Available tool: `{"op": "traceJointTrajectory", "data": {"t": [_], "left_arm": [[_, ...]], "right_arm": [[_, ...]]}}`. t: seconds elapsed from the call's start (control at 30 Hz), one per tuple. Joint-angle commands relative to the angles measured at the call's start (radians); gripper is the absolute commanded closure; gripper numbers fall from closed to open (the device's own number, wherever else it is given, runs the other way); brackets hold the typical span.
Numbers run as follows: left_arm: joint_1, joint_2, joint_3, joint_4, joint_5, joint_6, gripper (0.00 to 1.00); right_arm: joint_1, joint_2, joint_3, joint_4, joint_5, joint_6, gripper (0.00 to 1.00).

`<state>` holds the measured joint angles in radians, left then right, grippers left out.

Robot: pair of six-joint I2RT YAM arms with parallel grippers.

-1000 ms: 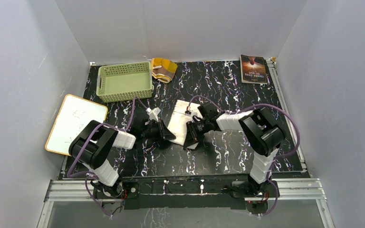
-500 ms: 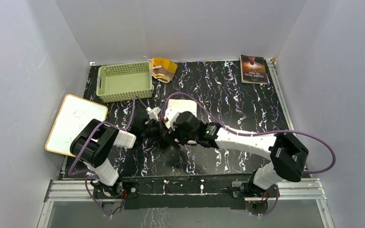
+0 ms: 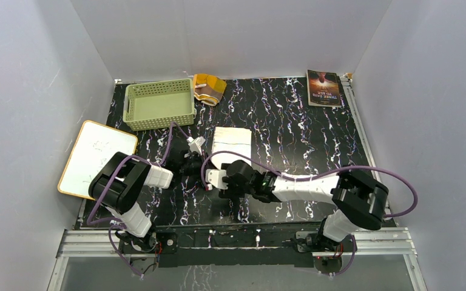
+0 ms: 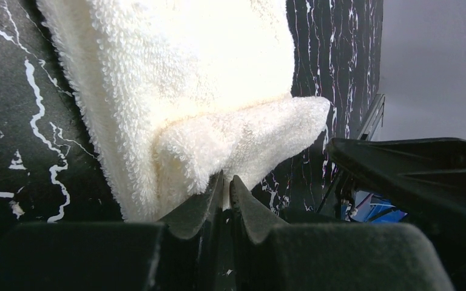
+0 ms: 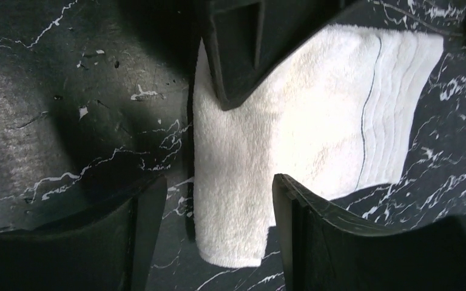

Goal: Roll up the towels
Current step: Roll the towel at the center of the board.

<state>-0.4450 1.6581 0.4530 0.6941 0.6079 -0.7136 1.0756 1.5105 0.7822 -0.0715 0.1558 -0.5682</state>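
When looking down from above, find the black marbled desk [image 3: 315, 139] under everything. At its left edge, see the white board [image 3: 96, 156], tilted; at the back left, the green basket [image 3: 159, 104]. Mid-desk, find the white towel [image 3: 231, 140] lying flat as a strip, near end hidden beneath the arms. Back right, note the dark book [image 3: 324, 88]. Just right of the basket, spot the yellow patterned towel [image 3: 209, 87] in a lump (rolled or folded, cannot tell). At the white towel's near edge, see the left fingers [image 4: 194, 209] pressed together, pinching a raised fold of cloth. Over that same end, see the right fingers [image 5: 139, 224] spread wide, gripping nothing.
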Motion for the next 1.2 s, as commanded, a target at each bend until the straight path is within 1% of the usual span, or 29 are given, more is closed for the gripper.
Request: {"op": "traceJointTrajectory", "data": {"t": [0.0, 0.2, 0.33, 0.47, 0.67, 0.8, 0.9, 0.97, 1.07, 1.1, 1.17], "left_arm": [[0.017, 0.014, 0.008, -0.079, 0.046, 0.038, 0.9], [0.026, 0.02, 0.013, -0.092, 0.078, 0.042, 0.9], [0.034, 0.013, 0.025, -0.129, 0.089, 0.062, 0.9], [0.036, -0.006, 0.031, -0.175, 0.071, 0.086, 0.9], [0.039, -0.032, 0.028, -0.191, 0.058, 0.092, 0.9], [0.053, -0.044, 0.031, -0.197, 0.055, 0.09, 0.9], [0.078, -0.102, 0.047, -0.238, 0.028, 0.084, 0.89], [0.103, -0.186, 0.074, -0.311, -0.009, 0.081, 0.83], [0.154, -0.354, 0.145, -0.506, -0.101, 0.094, 0.71], [0.175, -0.405, 0.169, -0.56, -0.114, 0.103, 0.66], [0.218, -0.495, 0.213, -0.655, -0.122, 0.131, 0.58]], "right_arm": [[0.032, 0.055, -0.002, 0.122, 0.009, -0.183, 0.4], [0.038, 0.108, -0.014, 0.153, 0.019, -0.253, 0.49], [0.035, 0.144, -0.014, 0.163, 0.023, -0.275, 0.53], [0.027, 0.18, -0.006, 0.147, 0.013, -0.283, 0.58], [-0.003, 0.223, -0.005, 0.132, 0.015, -0.291, 0.67], [-0.023, 0.267, 0.019, 0.1, 0.012, -0.28, 0.79], [-0.042, 0.269, 0.046, 0.063, -0.036, -0.219, 0.85], [-0.058, 0.24, 0.067, 0.041, -0.108, -0.134, 0.89], [-0.073, 0.164, 0.12, -0.027, -0.252, 0.034, 0.9], [-0.074, 0.152, 0.154, -0.068, -0.298, 0.093, 0.9], [-0.074, 0.146, 0.216, -0.137, -0.405, 0.224, 0.9]]}}
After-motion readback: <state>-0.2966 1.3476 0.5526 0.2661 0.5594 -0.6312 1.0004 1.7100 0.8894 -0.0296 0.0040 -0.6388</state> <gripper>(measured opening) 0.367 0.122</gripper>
